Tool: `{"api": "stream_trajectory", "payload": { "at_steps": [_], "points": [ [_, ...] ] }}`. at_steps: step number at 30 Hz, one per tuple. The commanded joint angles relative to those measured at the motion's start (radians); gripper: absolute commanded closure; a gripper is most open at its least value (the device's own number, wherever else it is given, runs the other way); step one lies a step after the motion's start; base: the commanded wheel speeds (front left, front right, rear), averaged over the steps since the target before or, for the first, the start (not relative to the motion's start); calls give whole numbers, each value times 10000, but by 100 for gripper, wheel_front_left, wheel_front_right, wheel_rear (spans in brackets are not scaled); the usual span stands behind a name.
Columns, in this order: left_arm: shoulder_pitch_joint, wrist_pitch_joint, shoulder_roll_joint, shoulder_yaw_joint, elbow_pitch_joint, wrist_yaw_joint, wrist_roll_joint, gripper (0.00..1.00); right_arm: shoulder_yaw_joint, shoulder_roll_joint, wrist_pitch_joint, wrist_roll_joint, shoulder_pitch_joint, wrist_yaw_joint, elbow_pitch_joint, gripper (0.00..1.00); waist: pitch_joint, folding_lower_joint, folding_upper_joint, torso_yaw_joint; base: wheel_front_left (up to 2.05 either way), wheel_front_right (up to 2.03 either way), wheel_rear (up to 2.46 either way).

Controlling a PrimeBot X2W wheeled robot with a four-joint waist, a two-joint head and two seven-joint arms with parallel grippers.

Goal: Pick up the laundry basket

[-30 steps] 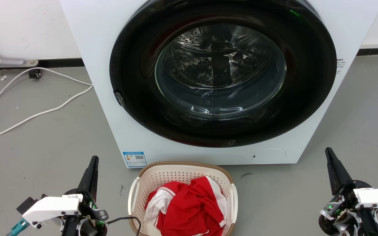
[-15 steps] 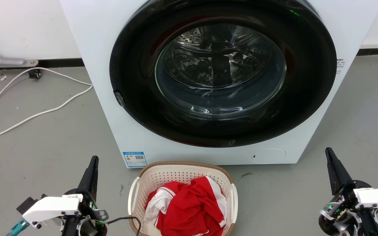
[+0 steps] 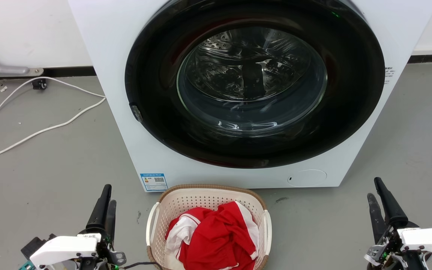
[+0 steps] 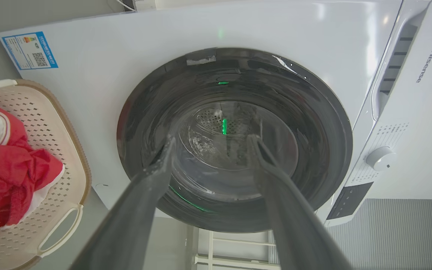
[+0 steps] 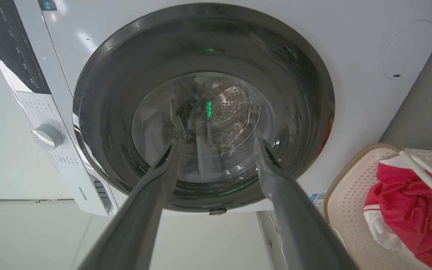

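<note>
The laundry basket (image 3: 184, 201) stands on the grey floor just in front of the washing machine, cream with a brown rim and white side handles, holding red and white clothes (image 3: 216, 238). My left gripper (image 3: 108, 197) is left of the basket, a gap away from its left handle (image 3: 149, 225), open and empty. My right gripper (image 3: 373, 188) is far to the right, well apart from the basket, also open and empty. The left wrist view shows the basket (image 4: 71, 157) left of the spread left gripper (image 4: 212, 139). The right wrist view shows the basket (image 5: 345, 195) right of the right gripper (image 5: 219, 142).
A white washing machine (image 3: 114, 93) with a round dark glass door (image 3: 253, 82), shut, rises directly behind the basket. A white cable (image 3: 32, 134) snakes over the floor at the left. Bare grey floor lies on both sides of the basket.
Both grippers sit lower in the head view than before. Each now shows two separated fingers where a single dark shape showed earlier. The basket has not moved.
</note>
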Motion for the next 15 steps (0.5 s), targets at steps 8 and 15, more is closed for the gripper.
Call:
{"api": "stream_trajectory", "payload": {
  "at_steps": [8, 15],
  "points": [
    [-156, -464, 35, -1, -617, -1, 1663, 0, 324, -20, -471, -2370, -130, 0, -842, 0, 23, 0, 0, 7, 0, 0, 0],
    [-90, -769, 39, -92, -938, 190, 3041, 0, 435, -22, -777, -3990, -35, 0, -1200, 0, 30, 0, 0, 11, 0, 0, 0]
  ]
}}
